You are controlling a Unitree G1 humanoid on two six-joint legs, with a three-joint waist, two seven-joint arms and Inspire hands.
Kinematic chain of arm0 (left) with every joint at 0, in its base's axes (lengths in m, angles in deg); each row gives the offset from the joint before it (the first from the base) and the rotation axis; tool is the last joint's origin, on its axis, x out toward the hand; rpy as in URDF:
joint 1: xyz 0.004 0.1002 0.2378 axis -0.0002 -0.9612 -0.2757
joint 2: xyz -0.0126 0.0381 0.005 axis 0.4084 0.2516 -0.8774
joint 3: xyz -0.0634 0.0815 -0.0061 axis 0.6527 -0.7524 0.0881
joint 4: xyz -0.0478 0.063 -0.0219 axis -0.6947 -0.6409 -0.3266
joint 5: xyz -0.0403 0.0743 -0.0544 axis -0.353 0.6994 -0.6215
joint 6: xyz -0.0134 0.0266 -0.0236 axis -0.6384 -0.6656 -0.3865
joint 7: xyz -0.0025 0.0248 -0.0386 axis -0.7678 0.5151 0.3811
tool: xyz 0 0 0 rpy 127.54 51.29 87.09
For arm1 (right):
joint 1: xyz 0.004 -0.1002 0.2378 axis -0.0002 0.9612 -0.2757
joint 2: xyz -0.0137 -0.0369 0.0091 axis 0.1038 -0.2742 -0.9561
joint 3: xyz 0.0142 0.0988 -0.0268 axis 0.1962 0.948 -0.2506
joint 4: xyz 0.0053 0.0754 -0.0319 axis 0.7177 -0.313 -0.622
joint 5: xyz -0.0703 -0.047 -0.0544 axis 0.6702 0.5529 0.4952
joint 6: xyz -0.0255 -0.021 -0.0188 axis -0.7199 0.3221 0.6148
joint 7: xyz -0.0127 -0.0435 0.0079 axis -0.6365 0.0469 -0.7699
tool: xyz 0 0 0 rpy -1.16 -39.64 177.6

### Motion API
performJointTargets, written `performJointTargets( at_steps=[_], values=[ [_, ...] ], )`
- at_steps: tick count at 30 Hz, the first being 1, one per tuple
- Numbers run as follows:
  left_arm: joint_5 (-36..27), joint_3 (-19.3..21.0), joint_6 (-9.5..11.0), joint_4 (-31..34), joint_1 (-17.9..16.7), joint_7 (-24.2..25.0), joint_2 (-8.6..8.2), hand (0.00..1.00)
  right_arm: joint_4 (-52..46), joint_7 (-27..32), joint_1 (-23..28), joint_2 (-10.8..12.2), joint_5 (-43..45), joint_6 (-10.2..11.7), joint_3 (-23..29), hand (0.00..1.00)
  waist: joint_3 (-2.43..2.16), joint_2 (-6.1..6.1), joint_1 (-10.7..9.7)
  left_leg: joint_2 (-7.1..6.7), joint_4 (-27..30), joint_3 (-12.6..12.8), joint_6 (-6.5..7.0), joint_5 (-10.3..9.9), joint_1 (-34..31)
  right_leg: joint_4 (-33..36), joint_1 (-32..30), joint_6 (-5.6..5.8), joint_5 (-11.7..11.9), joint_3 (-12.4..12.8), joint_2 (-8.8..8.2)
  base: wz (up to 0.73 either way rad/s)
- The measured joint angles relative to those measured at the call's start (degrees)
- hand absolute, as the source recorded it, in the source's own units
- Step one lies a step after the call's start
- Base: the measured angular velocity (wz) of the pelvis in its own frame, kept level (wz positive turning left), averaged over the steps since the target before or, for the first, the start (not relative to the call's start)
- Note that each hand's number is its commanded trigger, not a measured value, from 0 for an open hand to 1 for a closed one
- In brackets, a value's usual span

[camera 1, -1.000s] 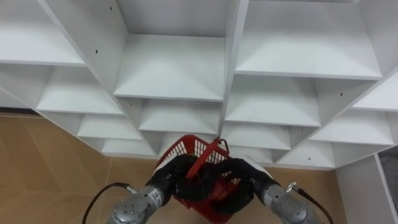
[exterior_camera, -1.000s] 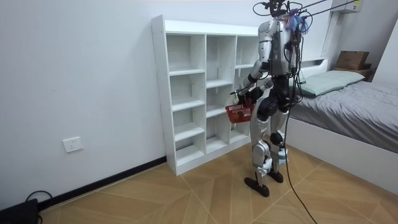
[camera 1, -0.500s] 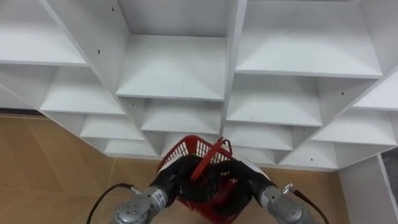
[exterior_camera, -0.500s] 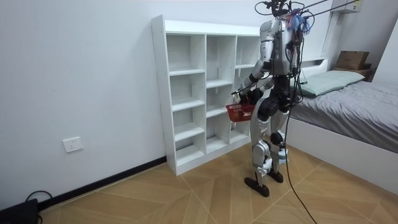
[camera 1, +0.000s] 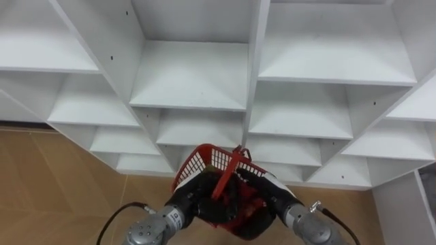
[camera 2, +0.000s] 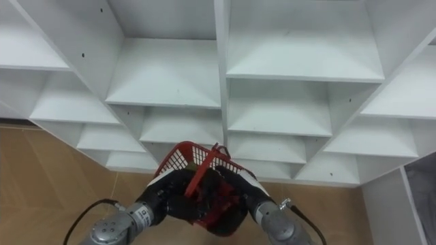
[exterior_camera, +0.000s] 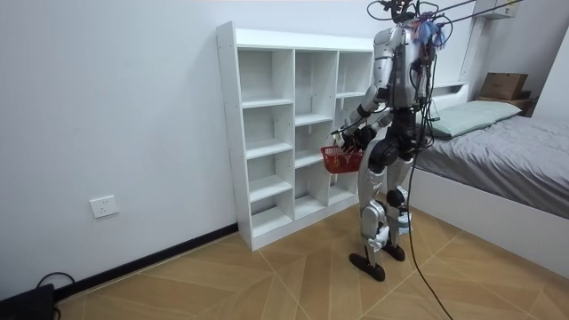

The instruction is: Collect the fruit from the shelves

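- Now I am carrying the red basket in my left hand as my right hand is letting go, and I am lifting it slightly higher than a second ago, probably readying it for loading.
- Both hands are merging into one dark mass at its rim, so I cannot tell whether fruit is lying inside.
- Beyond, the closet is running past the view's edges, and its outer compartments are getting cut off.

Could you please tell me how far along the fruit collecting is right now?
Done: the robot stands at the white shelf unit with the red basket in front of it. In hand: the left hand and right hand are both at the basket, hiding its contents. Left: the shelves in view hold no fruit, so whether fruit is already collected cannot be told.
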Motion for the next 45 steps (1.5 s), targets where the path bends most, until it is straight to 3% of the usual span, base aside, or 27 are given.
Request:
performJointTargets(
  at_steps=[4,15,18,22,28,31,38,40,45],
  values=[
    [0.27,-0.03,-0.02,0.0,-0.07,-0.11,0.47,1.0,-0.14,-0.28,0.01,0.02,0.02,-1.08,-0.13,0.0,0.0,-0.02,-0.02,0.0,-0.04,0.0,0.0,0.0,0.04,0.04,-0.05,0.0,0.0,0.05,0.02,0.0],
    [1.47,0.29,-0.01,-1.18,-1.6,-1.84,2.54,1.0,-3.56,-3.59,0.73,-0.72,-0.19,-1.23,-1.45,0.0,-0.01,-0.34,-0.01,0.06,-1.05,1.35,0.0,0.0,2.63,-0.08,1.77,0.04,-0.02,0.49,0.01,-0.04],
    [3.54,0.84,-0.05,-3.09,-2.41,-2.89,2.65,1.0,-4.38,-5.21,1.68,-0.99,-1.3,-1.28,-1.44,0.0,-0.23,-0.79,-0.01,0.04,-1.57,1.58,0.0,0.0,4.33,-0.88,3.42,0.11,-0.09,0.85,0.09,-0.05],
    [6.42,3.52,-0.61,-4.1,-4.0,-3.94,2.61,1.0,-10.5,-7.44,5.33,-1.48,-4.4,-2.59,-1.18,0.0,-0.85,-1.75,-0.06,0.05,-1.95,1.41,-0.01,-0.02,5.29,-1.38,4.55,0.16,-0.11,0.69,0.25,0.03],
    [8.19,7.32,-1.67,-5.19,-4.77,-4.08,2.48,1.0,-17.65,-10.76,8.75,-2.14,-6.34,-3.8,1.06,0.0,-0.86,-1.67,0.02,0.12,-2.55,1.38,-0.06,-0.15,6.77,-1.8,5.9,0.19,0.03,0.8,0.37,0.0],
    [9.15,8.36,-2.41,-5.34,-6.75,-4.36,2.68,1.0,-18.87,-10.7,10.03,-2.36,-9.4,-4.03,2.88,0.0,-0.93,-1.7,-0.24,0.04,-3.14,1.42,-0.06,-0.2,8.08,-1.94,7.0,0.33,-0.09,1.26,0.44,-0.03],
    [9.17,12.79,-3.09,-12.72,-8.98,-7.28,2.26,1.0,-18.86,-8.17,12.67,-2.05,-13.69,-4.49,6.62,0.0,-0.61,-2.65,-0.45,0.04,-3.9,1.44,-0.2,-0.49,10.51,-3.04,9.36,0.4,-0.38,1.39,0.97,0.0],
    [9.06,14.93,-3.23,-12.73,-11.28,-7.87,2.21,1.0,-18.86,-7.67,14.72,-2.09,-14.21,-4.49,8.44,0.0,-0.69,-2.88,-0.51,0.01,-3.96,1.39,-0.24,-0.83,11.22,-3.35,10.29,0.39,-0.38,1.63,1.12,0.0],
    [8.97,19.74,-2.79,-14.45,-13.07,-10.1,1.72,1.0,-18.9,-4.64,18.47,-2.13,-17.47,-4.17,11.85,0.0,-0.81,-2.87,-0.43,0.29,-4.28,1.86,-0.35,-1.65,13.5,-4.14,12.08,0.45,-0.48,2.14,1.54,-0.08]
  ],
)
